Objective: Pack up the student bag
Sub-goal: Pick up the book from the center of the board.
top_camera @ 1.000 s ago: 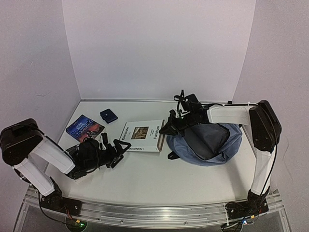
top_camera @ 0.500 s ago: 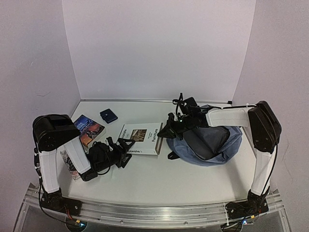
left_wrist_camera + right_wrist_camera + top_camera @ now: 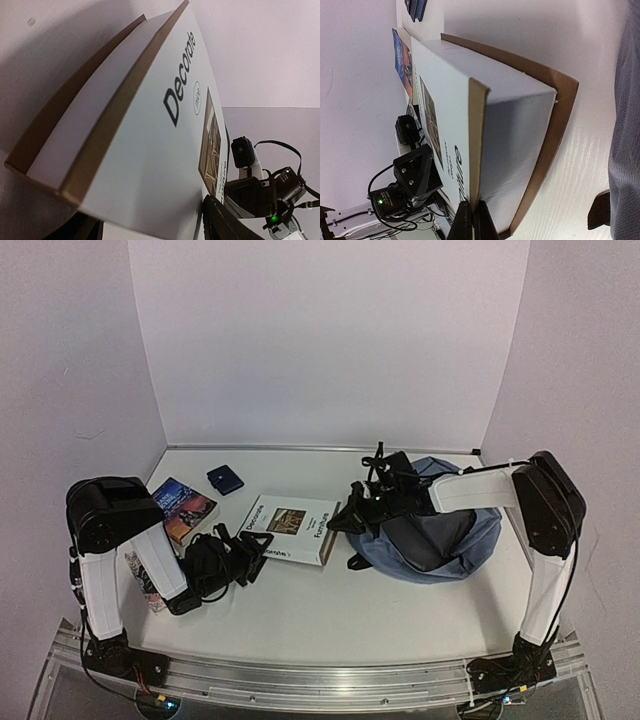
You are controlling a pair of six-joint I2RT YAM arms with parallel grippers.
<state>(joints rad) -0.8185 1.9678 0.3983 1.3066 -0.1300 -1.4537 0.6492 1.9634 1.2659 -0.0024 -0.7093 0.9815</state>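
Between the fingers (image 3: 225, 220) of your left gripper (image 3: 254, 549) lies the 7 o'clock corner of the white book (image 3: 290, 525). One finger is on the front cover and the other is under the back. The jaws stand partly apart around it, and I cannot tell whether they have bitten yet. Before you lift, push in further so the pads sit well on the boards and not just on the corner. My guess is that a thick book held by its tip will swing and slip.

Your right gripper (image 3: 350, 515) is pressed fully together with nothing in it that I can make out. Its tips are against the book's 3 o'clock edge, on the side nearest the bag. Use it as a prop and steady that edge while the left closes firmly.

From the book, the student bag (image 3: 455, 540) lies at 3 o'clock, just beside it on the table (image 3: 330, 605). Its dark opening faces up and toward you. Once the grip is sure, I'd keep the book low and feed it page-edge-first toward 3 o'clock. The right tips will likely have to move clear or hold the fabric lip open, because soft cloth tends to fold shut.

A blue book (image 3: 178, 505) waits at 9 o'clock and a small dark pouch (image 3: 225, 480) at 11 o'clock.
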